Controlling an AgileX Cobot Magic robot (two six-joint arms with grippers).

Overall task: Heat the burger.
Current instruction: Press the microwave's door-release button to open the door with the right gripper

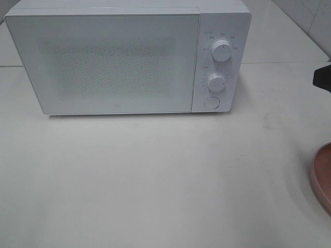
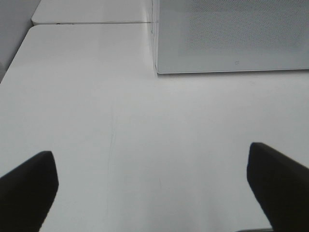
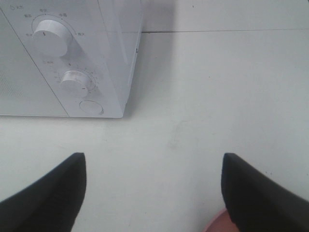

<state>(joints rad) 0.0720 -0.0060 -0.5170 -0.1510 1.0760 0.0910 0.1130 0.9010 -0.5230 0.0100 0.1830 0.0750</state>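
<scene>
The burger shows in none of the views. The only hint of it is the plate [image 1: 324, 178], a pink rim cut off at 4 o'clock in the high view, so the burger is probably on it, out of frame. The same rim [image 3: 217, 224] peeks in just beside a finger of the right tool [image 3: 154, 162], which makes the right arm much the nearer one. The left tool [image 2: 150, 157] hangs over bare surface [image 2: 96, 111] on the 9 o'clock side. Both tools have their fingers spread wide and hold nothing. The microwave [image 1: 119, 57] sits at 12 o'clock with its long axis running 9 to 3 and its door [image 1: 103, 62] closed. The knobs [image 1: 221, 50] and the button [image 1: 211, 102] are at its 3 o'clock end, again nearer the right arm. I judge opening the door comes first. Small print rings the knobs and a small mark sits low on the door, but neither can be read.
</scene>
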